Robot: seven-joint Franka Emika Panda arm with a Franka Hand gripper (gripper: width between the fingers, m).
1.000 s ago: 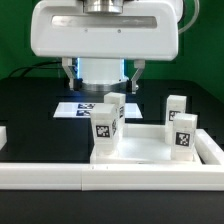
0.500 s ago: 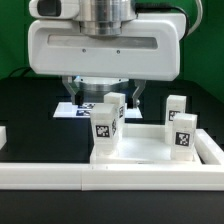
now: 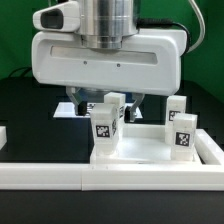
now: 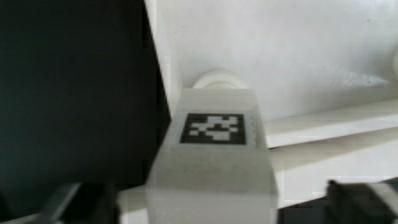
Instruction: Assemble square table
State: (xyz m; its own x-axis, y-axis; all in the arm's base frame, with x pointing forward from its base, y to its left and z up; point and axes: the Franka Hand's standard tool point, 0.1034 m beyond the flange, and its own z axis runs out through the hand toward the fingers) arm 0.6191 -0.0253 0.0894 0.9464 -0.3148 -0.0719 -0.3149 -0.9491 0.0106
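Nearest the exterior camera: white rail (image 3: pixel 110 178) running across the frame, its arm turning away at the exterior view's right. Just behind it, slab (image 3: pixel 150 146) lying flat on the black worktop (image 3: pixel 30 115), against the rail. On the slab, upright leg (image 3: pixel 109 123) with a marker tag facing the camera, standing toward the exterior view's left of the slab. Further toward the exterior view's right, two more legs: one (image 3: pixel 184 133) tagged and upright at the slab's edge, another (image 3: pixel 177 106) just behind it. Behind the first leg, end effector (image 3: pixel 106 102) lowered over another leg, dark fingers (image 3: pixel 134 103) on either side of the leg's top, apart from it; jaws fairly wide, no contact visible, nothing held. In the wrist view, leg (image 4: pixel 215 150) centred between dark fingertips (image 4: pixel 361 196), tag up. Farthest back, marker board (image 3: pixel 68 110) flat on the worktop, partly hidden by the legs and gripper fingers.
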